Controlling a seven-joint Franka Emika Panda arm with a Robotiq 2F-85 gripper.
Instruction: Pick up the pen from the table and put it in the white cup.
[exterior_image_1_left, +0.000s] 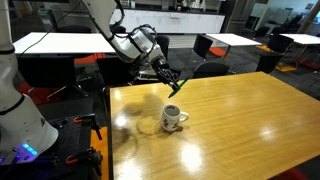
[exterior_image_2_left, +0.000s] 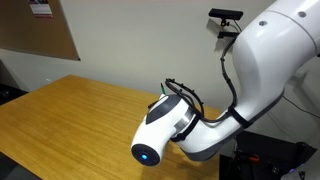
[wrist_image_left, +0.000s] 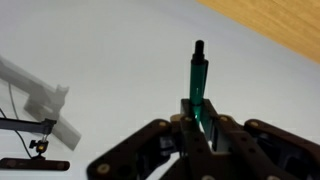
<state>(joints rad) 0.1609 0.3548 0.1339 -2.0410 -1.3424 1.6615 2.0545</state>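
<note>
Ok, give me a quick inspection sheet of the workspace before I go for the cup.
Surface: table, glossy wood, bare apart from the cup.
Job's things: pen, green, off the table and clamped; white cup, upright on the table.
Clutter: nothing seen.
Grippers: gripper shut on the pen, raised just beyond the cup in an exterior view.
Cables: black cable looping over the wrist.
Surroundings: white-topped tables and black chairs behind; corkboard on the wall.
</note>
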